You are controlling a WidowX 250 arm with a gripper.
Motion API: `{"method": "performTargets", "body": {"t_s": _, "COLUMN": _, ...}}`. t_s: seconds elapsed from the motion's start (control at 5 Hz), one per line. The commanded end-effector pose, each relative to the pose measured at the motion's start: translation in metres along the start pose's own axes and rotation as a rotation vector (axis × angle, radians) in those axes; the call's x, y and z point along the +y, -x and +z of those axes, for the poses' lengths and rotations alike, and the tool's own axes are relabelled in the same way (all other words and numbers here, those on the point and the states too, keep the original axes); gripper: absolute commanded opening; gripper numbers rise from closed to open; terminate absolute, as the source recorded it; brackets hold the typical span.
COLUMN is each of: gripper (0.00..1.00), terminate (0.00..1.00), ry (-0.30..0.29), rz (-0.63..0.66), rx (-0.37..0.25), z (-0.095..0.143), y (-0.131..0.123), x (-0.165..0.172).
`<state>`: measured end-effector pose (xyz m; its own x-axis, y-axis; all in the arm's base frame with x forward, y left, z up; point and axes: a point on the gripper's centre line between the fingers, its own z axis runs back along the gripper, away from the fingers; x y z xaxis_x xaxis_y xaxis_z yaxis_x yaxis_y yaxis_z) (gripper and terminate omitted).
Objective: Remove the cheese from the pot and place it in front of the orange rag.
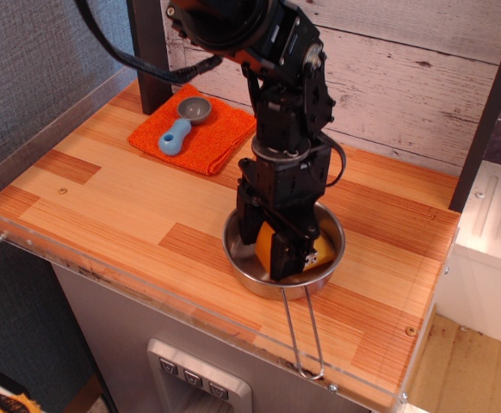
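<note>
1. A butcher-block style wooden counter [121, 202] with a clear plastic rim stands against a whitewashed plank wall; a grey textured panel closes the left side.

2. The gripper [269, 245] hangs straight down from the black arm into the pot [244, 274]. Its two dark fingers [285, 254] reach inside the rim and stand on either side of the cheese [266, 245]. They look pressed to the wedge, but the arm hides the contact faces, so whether the grip has closed cannot be told.

3. The cheese sits inside the pot, right between the fingers; only slivers of yellow-orange show, one between them and one at the right finger's foot. It appears to rest on the pot floor, not lifted.

4. The pot is near the counter's front edge, its wire loop handle [306, 335] running forward past the rim.

5. The orange rag [212, 138] lies flat well apart, up and to the left in the view, toward the wall. A small grey-and-blue scoop [182, 125] lies on it.

6. The move to come turns on this: the bare wood just in front of the rag's near edge lies to the left of the pot and a little farther back. Judging from that, the cheese must first clear the pot rim upward, then travel left.
</note>
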<state>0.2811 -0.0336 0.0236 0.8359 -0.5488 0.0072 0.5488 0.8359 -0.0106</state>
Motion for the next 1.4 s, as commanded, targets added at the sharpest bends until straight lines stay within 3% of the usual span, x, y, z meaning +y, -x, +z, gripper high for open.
{"method": "performTargets", "body": {"t_s": 0.0, "gripper": 0.0, "terminate": 0.0, "ry": -0.015, "rz": 0.148, "rx": -0.155, "z": 0.069, "y": 0.024, "x": 0.031}}
{"method": "performTargets", "body": {"t_s": 0.2, "gripper": 0.0, "terminate": 0.0, "ry": -0.059, "rz": 0.26, "rx": -0.076, "z": 0.064, "y": 0.059, "x": 0.053}}
{"method": "performTargets", "body": {"t_s": 0.4, "gripper": 0.0, "terminate": 0.0, "ry": -0.08, "rz": 0.355, "rx": -0.034, "z": 0.054, "y": 0.087, "x": 0.07}}
{"method": "performTargets", "body": {"t_s": 0.8, "gripper": 0.0, "terminate": 0.0, "ry": -0.128, "rz": 0.517, "rx": 0.005, "z": 0.031, "y": 0.114, "x": 0.102}}
{"method": "performTargets", "body": {"t_s": 1.0, "gripper": 0.0, "terminate": 0.0, "ry": -0.111, "rz": 0.542, "rx": 0.029, "z": 0.021, "y": 0.115, "x": 0.111}}
{"method": "performTargets", "body": {"t_s": 1.2, "gripper": 1.0, "terminate": 0.0, "ry": -0.098, "rz": 0.558, "rx": 0.043, "z": 0.022, "y": 0.114, "x": 0.111}}
